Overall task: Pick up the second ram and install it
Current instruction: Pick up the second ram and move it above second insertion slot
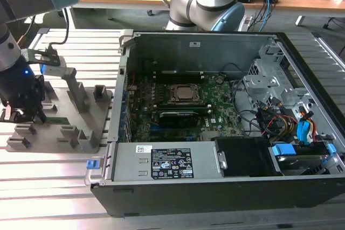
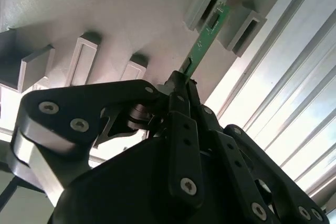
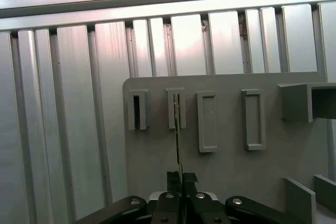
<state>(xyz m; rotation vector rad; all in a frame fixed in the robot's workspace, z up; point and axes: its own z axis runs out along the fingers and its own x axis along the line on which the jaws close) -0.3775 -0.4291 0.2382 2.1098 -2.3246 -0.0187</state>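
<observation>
Pick step: ram clamped in closed gripper jaws (tip clear above tray slot); already pulled out.

second ram — thin green stick | edge-on | end free above holder slot

No print can be read: the black label and small white label on the grey metal cover, and the white sticker on the computer case wall, are illegible.
</observation>
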